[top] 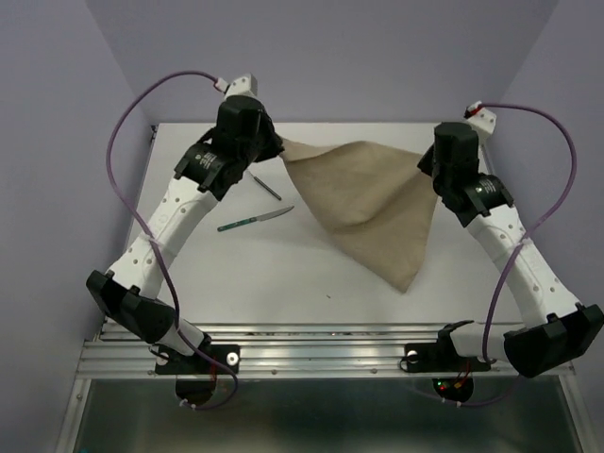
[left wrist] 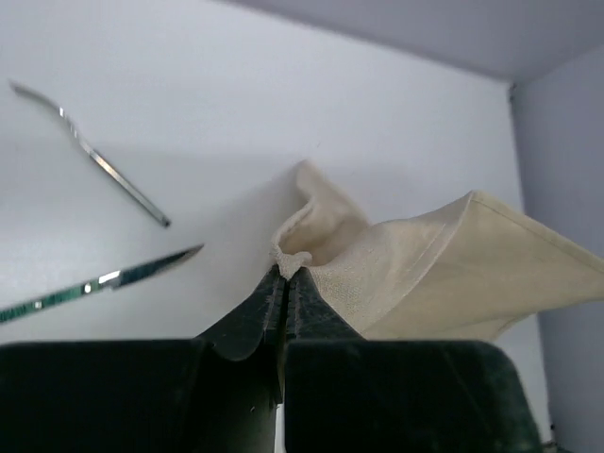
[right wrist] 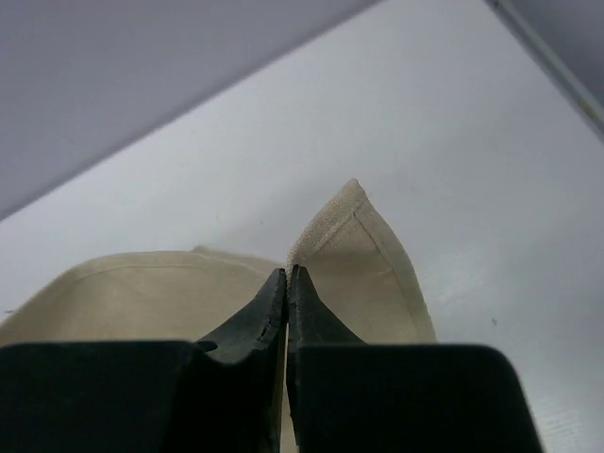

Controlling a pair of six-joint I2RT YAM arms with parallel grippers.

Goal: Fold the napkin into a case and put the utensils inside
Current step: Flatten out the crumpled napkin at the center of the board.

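White surface (top: 236, 283), lavender walls (top: 57, 94) on three sides. Only cloth and cutlery are in play.

Left end effector (top: 276, 148) is at the far side, left of centre. Its jaws are pinched closed on one corner of the napkin (top: 368, 203). Left wrist view shows the hem bunched right at the fingertips (left wrist: 264, 302), with no gap between them. My read is that the grip on the very corner is deliberate: the rest of the cloth hangs free and can be laid out.

Knife (top: 257, 220) and a second utensil (top: 265, 186) lie flat on the surface just beside that arm. They are apart from each other and clear of the cloth. I can't tell if the second one is a fork or a spoon. Both sit left of the napkin, so folding shouldn't drag them. They look parked for the last step.

Napkin is held up along its far edge, strung between the two arms and sagging mid-span. Its low corner hangs toward the near side. Whether that corner rests on the surface I can't tell from the top view. No case yet and no crease set, so the task is early.

Right end effector (top: 427, 162) is at the far right, clamped closed on the opposite corner. Right wrist view shows cloth on either side of the closed fingertips (right wrist: 269, 302). The two-corner hold keeps the edge raised but slack. That probably sets up laying it flat or bringing the edge over for a first fold. Risk: the corner grips are thin and could slip if the arms spread wider.
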